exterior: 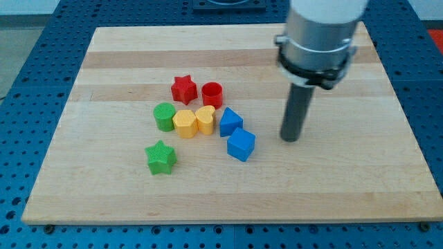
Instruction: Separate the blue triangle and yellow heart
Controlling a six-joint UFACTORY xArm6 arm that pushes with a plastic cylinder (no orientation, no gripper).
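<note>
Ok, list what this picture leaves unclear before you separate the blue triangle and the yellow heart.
- Camera view: whether the blue triangle block and yellow heart block touch; the seam is too fine.
- The arm above its grey collar: cut off by the view's top edge.
- Whether my tip touches the wooden board: the angle hides any gap. It stands at the view's right of the blue cube block, apart.

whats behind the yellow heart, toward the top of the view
The red cylinder stands just behind the yellow heart, with the red star to its left. Nothing there is covered; my tip is far off to the right, past the blue triangle.
</note>
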